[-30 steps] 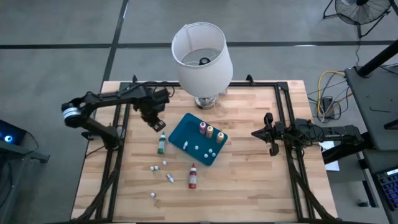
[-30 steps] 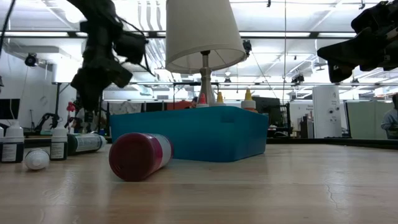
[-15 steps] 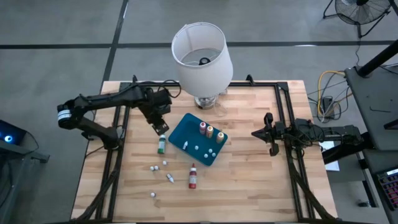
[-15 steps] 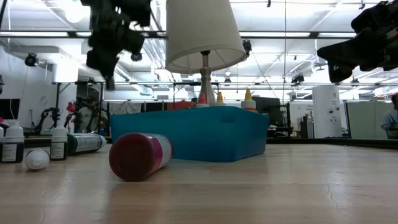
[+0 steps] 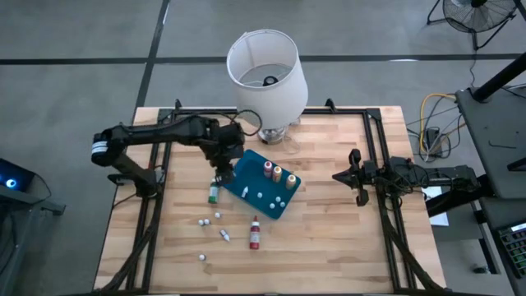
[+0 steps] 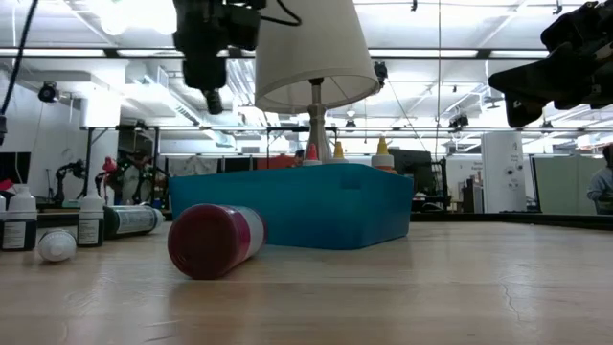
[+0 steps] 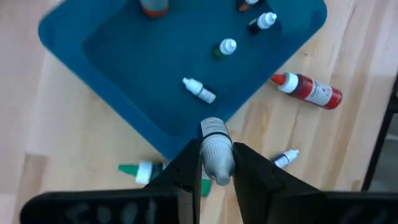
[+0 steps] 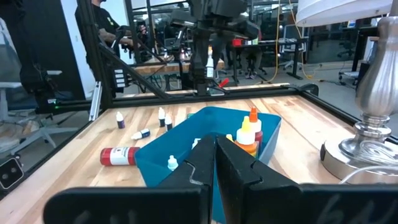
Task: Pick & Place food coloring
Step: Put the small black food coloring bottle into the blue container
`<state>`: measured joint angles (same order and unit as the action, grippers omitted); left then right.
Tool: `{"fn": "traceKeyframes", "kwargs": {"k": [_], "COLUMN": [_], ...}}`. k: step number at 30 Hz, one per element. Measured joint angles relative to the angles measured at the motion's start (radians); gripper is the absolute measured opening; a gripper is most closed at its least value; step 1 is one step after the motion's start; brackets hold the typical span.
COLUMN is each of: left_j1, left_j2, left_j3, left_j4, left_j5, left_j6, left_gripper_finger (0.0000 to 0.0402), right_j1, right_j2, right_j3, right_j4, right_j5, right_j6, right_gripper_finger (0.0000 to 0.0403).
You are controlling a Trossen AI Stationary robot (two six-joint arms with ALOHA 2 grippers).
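Note:
My left gripper (image 5: 223, 168) hangs over the near-left edge of the teal-blue tray (image 5: 246, 191), shut on a small pale bottle (image 7: 214, 149). Inside the tray, three red, yellow and orange food coloring bottles (image 5: 278, 173) stand upright beside a few small white-capped ones (image 7: 199, 90). A red bottle (image 5: 255, 234) and a green one (image 5: 214, 194) lie on their sides on the table. My right gripper (image 5: 355, 177) stays shut at the table's right edge. My left gripper pinches the small pale bottle by its two sides (image 7: 217, 163) between the two fingers. The fingers come from above, pointing steeply down. The bottle's dark-banded end (image 7: 212, 127) sticks out past the fingertips, and the bottle is lifted clear above the tray's edge.
A lamp with a white shade (image 5: 267, 70) stands at the far middle of the table, close behind the tray. Several small white-capped bottles (image 5: 210, 219) are scattered on the wood near the front left. Black frame rails (image 5: 156, 177) run along both sides.
My left gripper has risen and gone toward the table's right, from above the green bottle to over the tray's near-left edge, its wrist rolling on the way. Its fingers have stayed as they were.

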<state>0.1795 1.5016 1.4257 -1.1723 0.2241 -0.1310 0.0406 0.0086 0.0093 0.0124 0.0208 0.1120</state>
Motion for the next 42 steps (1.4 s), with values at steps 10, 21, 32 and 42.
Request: {"fn": "traceKeyframes", "kwargs": {"k": [10,21,32,42], "left_j1": [-0.006,-0.027,-0.037,-0.044], "left_j2": [0.159,0.265,0.322,0.348], "left_j3": [0.128,0.160,0.158,0.158], "left_j4": [0.001,-0.002,0.020,0.019], "left_j5": [-0.001,-0.001,-0.001,-0.008], "left_j6": [0.142,0.340,0.425,0.389], "left_gripper_finger": [0.0046,0.0046,0.0046,0.0046], "right_j1": [0.000,0.000,0.000,0.000], "right_j2": [0.001,0.001,0.001,0.001], "right_j3": [0.000,0.000,0.000,0.000], "right_j4": [0.000,0.000,0.000,0.000], "right_j5": [0.000,0.000,0.000,0.000], "right_j6": [0.000,0.000,0.000,0.000], "right_gripper_finger": [0.0008,0.0008,0.0008,0.0008]}}
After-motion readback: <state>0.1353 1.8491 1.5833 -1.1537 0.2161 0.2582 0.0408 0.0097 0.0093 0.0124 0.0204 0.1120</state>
